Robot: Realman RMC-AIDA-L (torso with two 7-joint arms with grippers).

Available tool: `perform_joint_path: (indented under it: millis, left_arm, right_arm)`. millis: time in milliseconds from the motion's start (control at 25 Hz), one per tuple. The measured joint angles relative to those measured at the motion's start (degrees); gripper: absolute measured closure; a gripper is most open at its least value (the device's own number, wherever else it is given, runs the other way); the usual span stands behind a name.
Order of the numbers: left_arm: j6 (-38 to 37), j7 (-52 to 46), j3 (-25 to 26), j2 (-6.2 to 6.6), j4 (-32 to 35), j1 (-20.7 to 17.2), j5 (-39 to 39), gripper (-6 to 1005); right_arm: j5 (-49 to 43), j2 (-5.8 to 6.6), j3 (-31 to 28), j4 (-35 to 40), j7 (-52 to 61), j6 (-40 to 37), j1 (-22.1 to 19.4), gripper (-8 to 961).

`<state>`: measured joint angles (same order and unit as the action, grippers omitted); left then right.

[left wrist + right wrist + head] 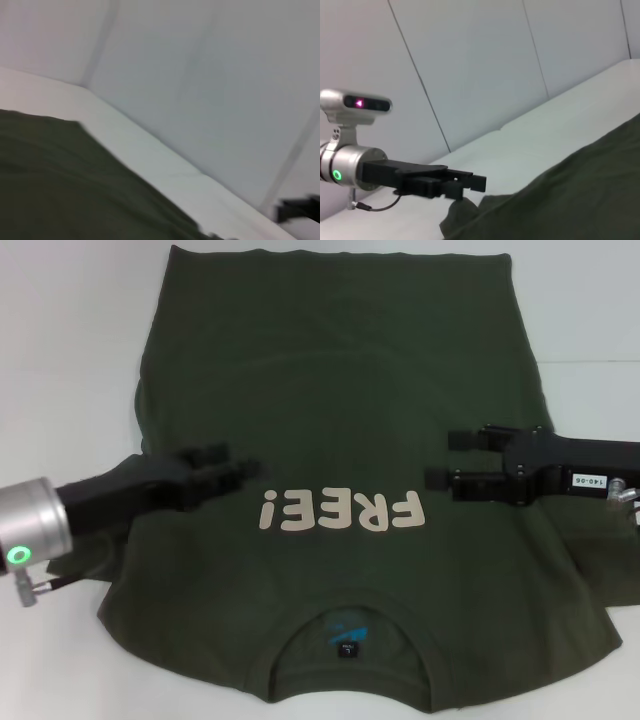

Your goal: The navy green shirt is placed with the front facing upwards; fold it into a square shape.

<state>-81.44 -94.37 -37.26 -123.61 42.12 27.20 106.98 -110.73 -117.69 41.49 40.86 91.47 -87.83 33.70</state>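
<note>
Two grippers hover over the navy green shirt (330, 420), which lies flat on the white table (60, 360) and fills the middle of the head view, collar at the bottom edge, hem at the top, cream "FREE!" lettering (340, 512) reading upside down. At centre left, the left gripper (250, 472) points inward, its fingers close together and holding nothing. At centre right, the right gripper (440, 460) faces it with fingers spread wide, empty
</note>
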Motion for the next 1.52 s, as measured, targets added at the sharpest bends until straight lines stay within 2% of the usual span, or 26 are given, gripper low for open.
perform_joint_path:
  millis: [160,400,720,1120,1520]
  left_arm:
    - [1.6,-2.0,3.9,0.38,0.3,-1.0,0.7,317]
    - [4.8,-4.5,6.6,0.54,2.1,-3.8,2.4,316]
    - [7.6,-6.5,12.8,0.33,2.9,-6.7,5.4,320]
    - [14.8,-7.4,13.2,-0.31,0.8,-8.3,7.9,323]
    - [15.4,-7.4,12.1,-0.31,-0.7,-7.9,8.7,327]
  right_arm:
    - [1.0,-0.72,0.0,-0.1,0.2,0.4,0.0,59]
    - [1.2,-1.47,0.0,-0.8,0.3,2.2,0.8,59]
    - [1.3,-1.57,0.0,-1.5,0.3,3.6,2.3,59]
    - [1.2,-1.36,0.2,-1.5,0.6,3.7,3.0,59]
    - [1.2,-1.15,0.3,-1.5,0.8,3.6,3.0,58]
